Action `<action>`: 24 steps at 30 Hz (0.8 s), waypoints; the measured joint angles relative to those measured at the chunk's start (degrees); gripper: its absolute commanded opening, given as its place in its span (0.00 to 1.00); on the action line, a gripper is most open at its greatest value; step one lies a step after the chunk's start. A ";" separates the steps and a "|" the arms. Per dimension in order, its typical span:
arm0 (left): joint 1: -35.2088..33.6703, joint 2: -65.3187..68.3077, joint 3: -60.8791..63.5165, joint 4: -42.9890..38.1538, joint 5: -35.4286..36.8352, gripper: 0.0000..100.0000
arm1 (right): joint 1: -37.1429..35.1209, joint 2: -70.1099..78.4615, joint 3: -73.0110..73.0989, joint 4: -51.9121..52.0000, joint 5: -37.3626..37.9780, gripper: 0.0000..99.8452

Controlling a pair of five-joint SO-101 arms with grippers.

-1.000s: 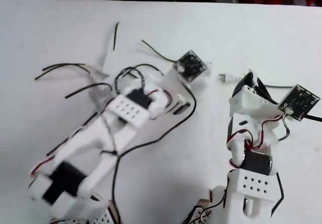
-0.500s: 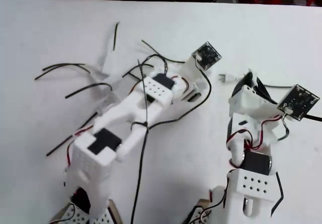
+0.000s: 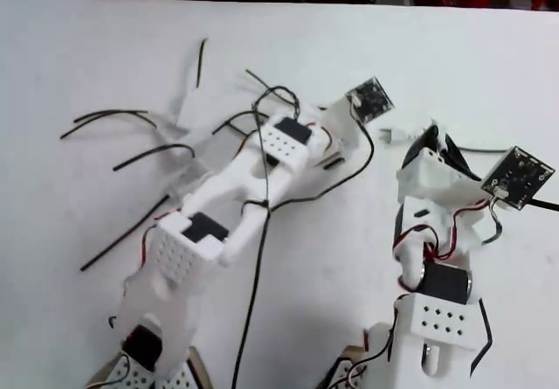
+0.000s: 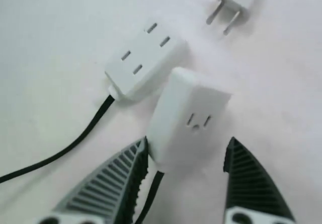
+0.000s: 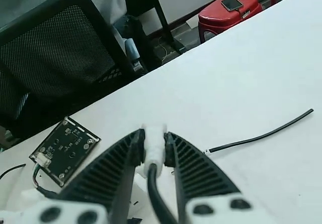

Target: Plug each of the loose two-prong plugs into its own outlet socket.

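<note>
Fingers [image 4: 115, 178] of the left gripper [image 4: 187, 142] stand apart on either side of a white outlet block [image 4: 188, 108] on the table [image 4: 50, 32], with a flat outlet strip [image 4: 143, 60] just beside it. The right gripper [image 5: 153, 134] is clamped on a white plug [image 5: 153, 151].

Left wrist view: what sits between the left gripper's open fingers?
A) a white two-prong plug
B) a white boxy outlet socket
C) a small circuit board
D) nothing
B: the white boxy outlet socket stands between the spread fingers of the left gripper, with the white two-prong plug lying apart beyond it.
</note>
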 measured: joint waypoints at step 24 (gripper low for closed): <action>1.49 0.79 -17.76 35.34 -1.41 0.11 | 0.00 0.00 0.00 0.00 0.00 0.02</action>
